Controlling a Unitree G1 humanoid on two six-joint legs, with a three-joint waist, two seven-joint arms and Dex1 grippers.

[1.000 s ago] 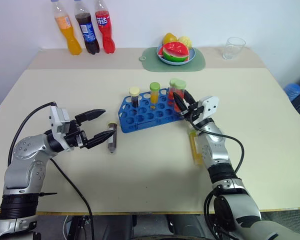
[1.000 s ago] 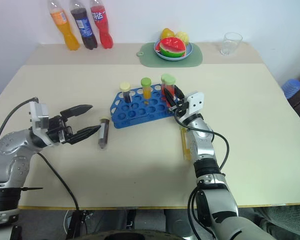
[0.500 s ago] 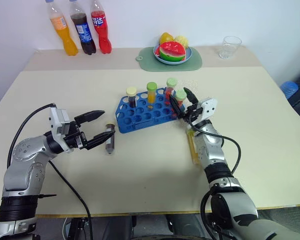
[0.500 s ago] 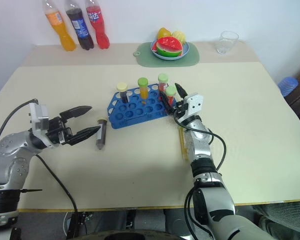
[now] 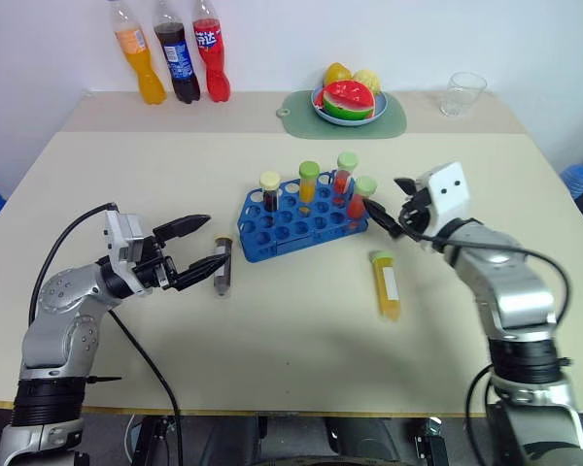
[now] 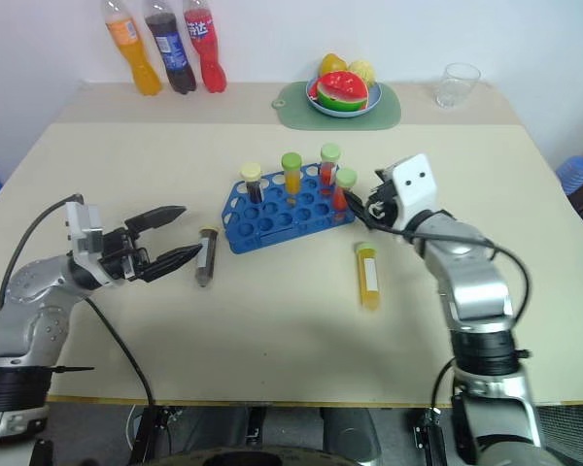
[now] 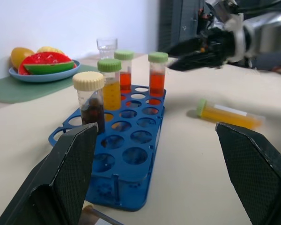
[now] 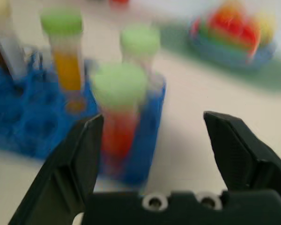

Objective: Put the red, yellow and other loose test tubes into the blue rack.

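Observation:
The blue rack [image 5: 293, 221] stands mid-table with a dark cream-capped tube [image 5: 269, 190], a yellow tube [image 5: 309, 182] and two red green-capped tubes [image 5: 346, 171] [image 5: 362, 197] upright in it. A loose yellow tube [image 5: 385, 284] lies on the table in front of the rack's right end. A loose dark tube [image 5: 222, 268] lies to the rack's left. My left gripper [image 5: 214, 240] is open, its fingertips just beside that dark tube. My right gripper [image 5: 386, 203] is open and empty, just right of the nearer red tube [image 8: 118, 112].
Three soda bottles [image 5: 181, 63] stand at the back left. A fruit plate [image 5: 350, 115] sits on a green mat [image 5: 296, 118] at the back, with a clear glass [image 5: 462, 93] to its right. The table's front edge is clear of objects.
My right gripper has opened, left a red tube standing in the rack's right end, and drawn back to the right. The left arm has stayed put.

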